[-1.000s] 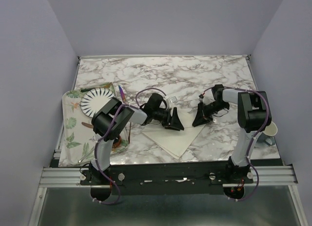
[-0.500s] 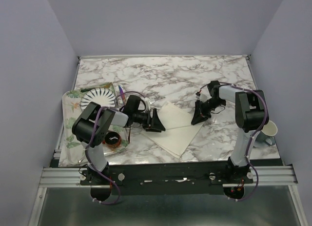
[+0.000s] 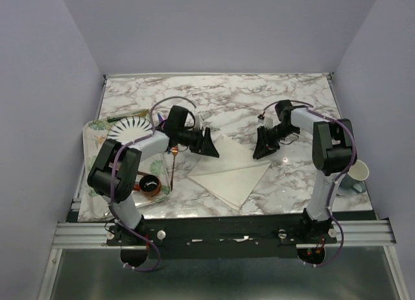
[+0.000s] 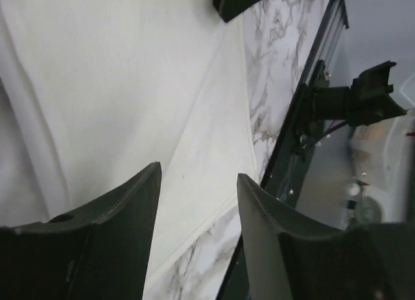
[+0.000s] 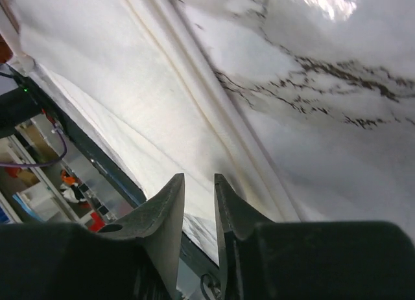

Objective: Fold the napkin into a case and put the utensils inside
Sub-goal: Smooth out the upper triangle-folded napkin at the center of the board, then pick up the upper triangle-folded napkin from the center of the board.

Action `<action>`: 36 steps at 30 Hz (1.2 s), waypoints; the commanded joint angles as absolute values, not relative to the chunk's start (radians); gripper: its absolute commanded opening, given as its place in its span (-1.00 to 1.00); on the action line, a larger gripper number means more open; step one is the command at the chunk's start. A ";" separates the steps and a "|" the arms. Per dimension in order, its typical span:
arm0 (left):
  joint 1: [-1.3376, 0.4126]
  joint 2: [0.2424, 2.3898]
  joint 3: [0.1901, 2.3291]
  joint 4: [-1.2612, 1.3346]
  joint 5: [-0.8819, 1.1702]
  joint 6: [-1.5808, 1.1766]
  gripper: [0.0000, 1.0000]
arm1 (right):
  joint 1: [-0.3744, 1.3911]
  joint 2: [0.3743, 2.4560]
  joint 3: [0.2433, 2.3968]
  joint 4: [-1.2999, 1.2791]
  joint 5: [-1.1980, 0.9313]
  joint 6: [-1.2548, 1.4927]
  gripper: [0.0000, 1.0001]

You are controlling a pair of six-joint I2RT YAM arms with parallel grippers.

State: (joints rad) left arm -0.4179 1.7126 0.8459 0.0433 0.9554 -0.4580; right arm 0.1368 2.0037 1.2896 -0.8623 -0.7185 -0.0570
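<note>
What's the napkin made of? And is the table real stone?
Napkin: soft cream cloth, matte; it lies in folds with a hemmed edge. Table: white with grey veins like marble, and shiny, but it may only be a printed surface.

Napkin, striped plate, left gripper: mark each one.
napkin (image 3: 233,173), top view, middle of the folded cloth.
striped plate (image 3: 121,127), top view, its striped rim.
left gripper (image 4: 198,172), left wrist view, midway between fingertips.
</note>
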 commanded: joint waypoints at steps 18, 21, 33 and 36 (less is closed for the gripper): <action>-0.634 1.916 1.253 -0.546 0.506 0.175 -0.36 | 0.009 1.951 1.350 -1.017 -0.629 -0.218 0.42; -0.643 1.895 1.215 -0.549 0.503 0.173 -0.37 | 0.009 2.006 1.373 -1.023 -0.658 -0.213 0.48; -0.655 1.894 1.198 -0.525 0.499 0.127 -0.38 | 0.035 2.152 1.442 -1.077 -0.768 -0.212 0.38; -0.657 1.896 1.198 -0.515 0.499 0.106 -0.38 | 0.046 2.181 1.443 -1.109 -0.807 -0.224 0.32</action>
